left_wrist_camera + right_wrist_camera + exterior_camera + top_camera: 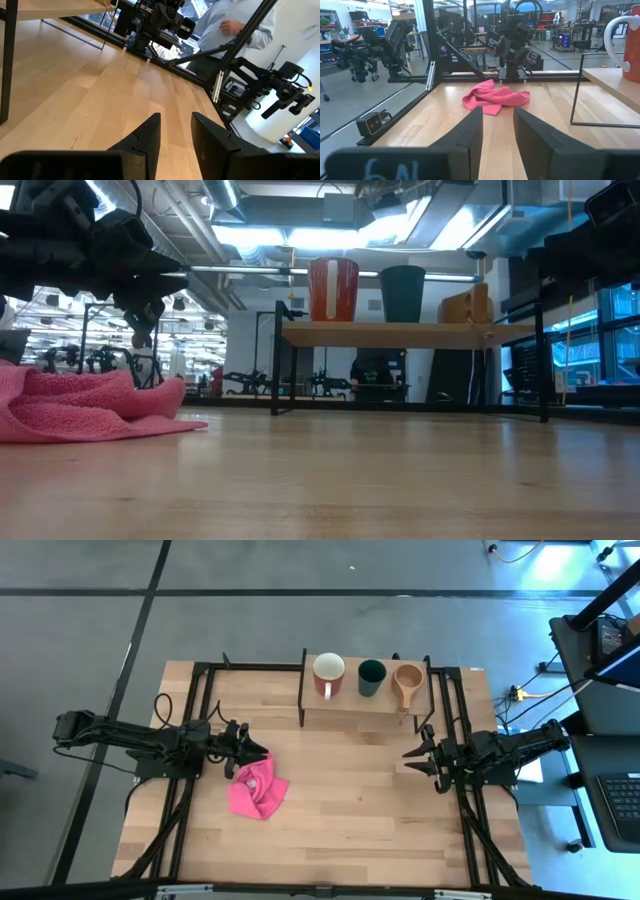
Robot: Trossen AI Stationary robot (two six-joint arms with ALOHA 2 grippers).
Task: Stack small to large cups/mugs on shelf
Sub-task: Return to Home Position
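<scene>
Three cups stand in a row on the shelf (pixel 350 705) at the table's far side: a red mug (pixel 328 675) on the left, a dark green cup (pixel 372 676) in the middle, a tan wooden cup (pixel 407 683) on the right. They also show in the low view: the red mug (pixel 333 289), the green cup (pixel 402 293), the wooden cup (pixel 466 305). My left gripper (pixel 262 752) is open and empty above the pink cloth's far edge. My right gripper (pixel 409 760) is open and empty at the table's right, near the shelf.
A crumpled pink cloth (pixel 257 788) lies on the table left of centre, just under my left gripper. Black frame rails run along both sides of the table. A person stands beyond the table's right side in the left wrist view (pixel 235 27).
</scene>
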